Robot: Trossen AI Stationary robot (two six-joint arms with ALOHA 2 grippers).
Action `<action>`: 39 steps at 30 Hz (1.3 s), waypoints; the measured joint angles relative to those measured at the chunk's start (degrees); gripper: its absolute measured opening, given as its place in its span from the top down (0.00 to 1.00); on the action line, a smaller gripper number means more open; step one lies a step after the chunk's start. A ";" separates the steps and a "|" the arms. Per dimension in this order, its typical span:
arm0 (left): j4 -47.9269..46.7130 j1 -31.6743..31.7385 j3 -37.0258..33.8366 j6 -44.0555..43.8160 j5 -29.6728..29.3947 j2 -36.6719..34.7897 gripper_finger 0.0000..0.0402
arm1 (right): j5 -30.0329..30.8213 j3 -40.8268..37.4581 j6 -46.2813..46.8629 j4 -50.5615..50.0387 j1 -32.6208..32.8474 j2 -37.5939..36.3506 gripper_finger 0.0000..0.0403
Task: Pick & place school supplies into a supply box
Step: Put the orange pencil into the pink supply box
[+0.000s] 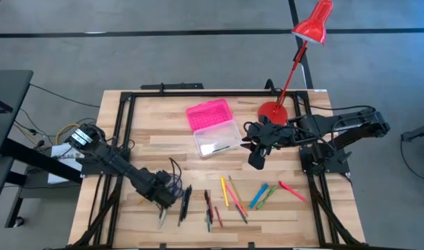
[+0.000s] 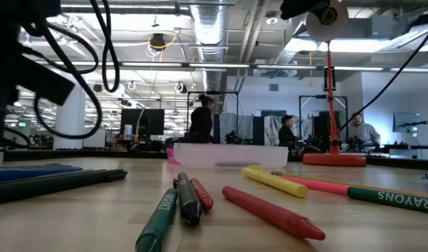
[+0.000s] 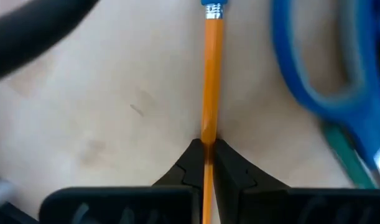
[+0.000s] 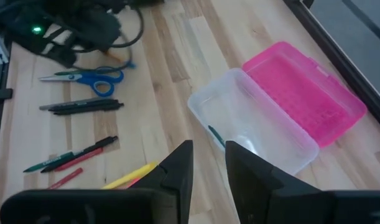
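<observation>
The left gripper (image 3: pixel 205 163) pinches the orange pencil (image 3: pixel 209 74) beside the scissors (image 4: pixel 90 78), probably to lift it, while the right gripper (image 4: pixel 208 163), jaws spread, waits near the open supply box (image 1: pixel 215 139) on the counter (image 1: pixel 156 132).

Bright even overhead light, soft shadows, left wrist view blurred close-up, low view's foreground soft

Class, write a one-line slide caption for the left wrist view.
Left gripper shut on an orange pencil lying on the wooden table, blue-handled scissors close beside it.
</observation>
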 joint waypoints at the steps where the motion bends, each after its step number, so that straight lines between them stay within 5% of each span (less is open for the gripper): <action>1: -0.91 0.03 -0.18 -0.68 -2.06 -0.82 1.00 | 0.02 0.00 0.00 -0.12 0.16 0.00 0.78; 10: -4.97 5.77 -0.17 0.55 -12.27 -11.74 1.00 | 0.15 0.00 0.09 -0.10 0.45 0.00 0.78; 18: 5.15 18.38 -0.02 21.42 -17.73 -17.25 1.00 | 0.16 0.00 3.00 -0.10 0.70 0.00 0.78; 31: 34.52 38.74 1.62 52.19 -12.06 -16.89 1.00 | 0.20 0.00 5.99 -0.10 0.84 0.00 0.78; 39: 42.85 44.68 5.81 58.30 -4.16 -12.21 1.00 | 0.26 0.00 7.69 -0.11 1.06 0.02 0.78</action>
